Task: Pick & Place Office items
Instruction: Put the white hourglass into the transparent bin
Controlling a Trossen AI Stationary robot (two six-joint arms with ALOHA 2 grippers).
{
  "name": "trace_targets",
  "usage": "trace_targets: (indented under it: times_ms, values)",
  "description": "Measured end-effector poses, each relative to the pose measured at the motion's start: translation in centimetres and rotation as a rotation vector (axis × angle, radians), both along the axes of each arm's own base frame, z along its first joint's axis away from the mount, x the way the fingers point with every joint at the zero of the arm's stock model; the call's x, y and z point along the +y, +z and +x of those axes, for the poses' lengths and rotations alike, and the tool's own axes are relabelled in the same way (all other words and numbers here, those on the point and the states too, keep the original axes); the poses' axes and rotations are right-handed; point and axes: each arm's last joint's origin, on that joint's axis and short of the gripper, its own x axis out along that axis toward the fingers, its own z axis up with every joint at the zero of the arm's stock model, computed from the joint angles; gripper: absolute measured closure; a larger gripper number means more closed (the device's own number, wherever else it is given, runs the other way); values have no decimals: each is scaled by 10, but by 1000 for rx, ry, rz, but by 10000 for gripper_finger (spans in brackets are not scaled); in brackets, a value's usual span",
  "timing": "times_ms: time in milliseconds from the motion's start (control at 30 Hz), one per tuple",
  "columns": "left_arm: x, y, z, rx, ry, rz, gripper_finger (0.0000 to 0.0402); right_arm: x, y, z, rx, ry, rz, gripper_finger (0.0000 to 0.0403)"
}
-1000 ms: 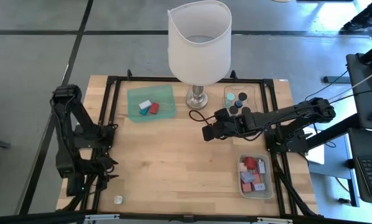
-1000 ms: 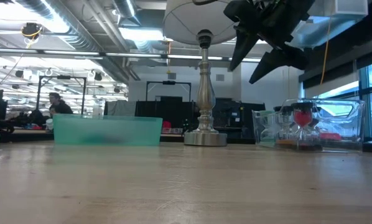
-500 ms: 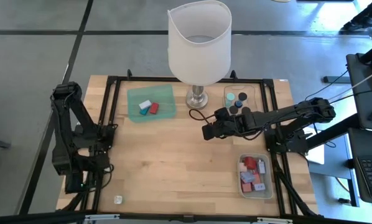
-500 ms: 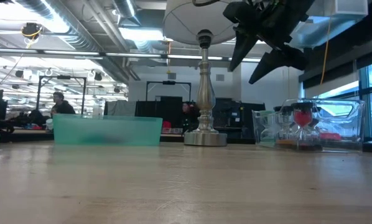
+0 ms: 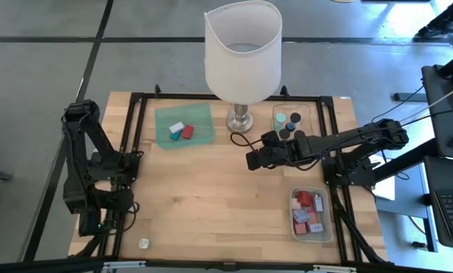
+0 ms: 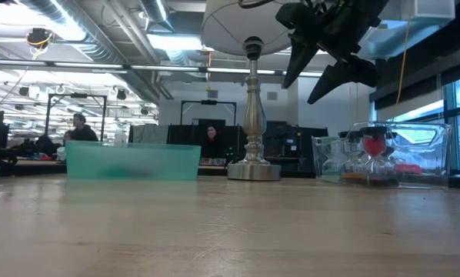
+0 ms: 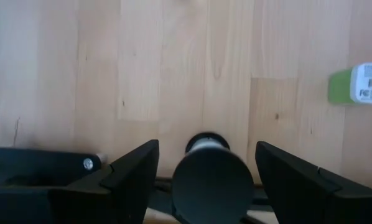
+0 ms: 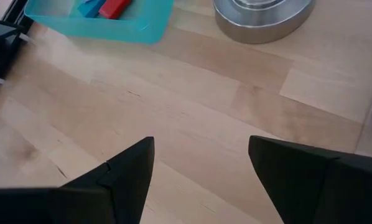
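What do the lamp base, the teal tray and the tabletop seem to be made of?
Lamp base: probably polished metal, silvery and reflective.
Teal tray: likely translucent plastic; the blocks show through it.
Tabletop: wood, pale planks with visible grain, matte finish.

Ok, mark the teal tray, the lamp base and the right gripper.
teal tray (image 5: 200,135): high view, bare floor.
lamp base (image 5: 242,120): high view, metal foot.
right gripper (image 5: 251,161): high view, between its open fingertips.

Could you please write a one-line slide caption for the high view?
Right gripper open and empty above mid-table, near the lamp; left arm parked at the table's left edge.
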Motion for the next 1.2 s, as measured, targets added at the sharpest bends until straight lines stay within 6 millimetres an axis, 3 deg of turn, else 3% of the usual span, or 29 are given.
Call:
trace_targets:
  times_ms: [233,467,833,1067,1200]
  values:
    - [2,-3,2,-94,2,24,137,0,0,0,0,0,1,137]
    - [3,-14,-2,63,32,-5,137,0,0,0,-1,0,0,137]
    - [2,-15,-4,120,55,-26,138,0,0,0,2,6,-4,137]
    - [3,-15,-4,136,69,-32,193,0,0,0,2,7,-4,137]
    - [3,-14,-4,129,93,-37,193,0,0,0,2,7,-4,137]
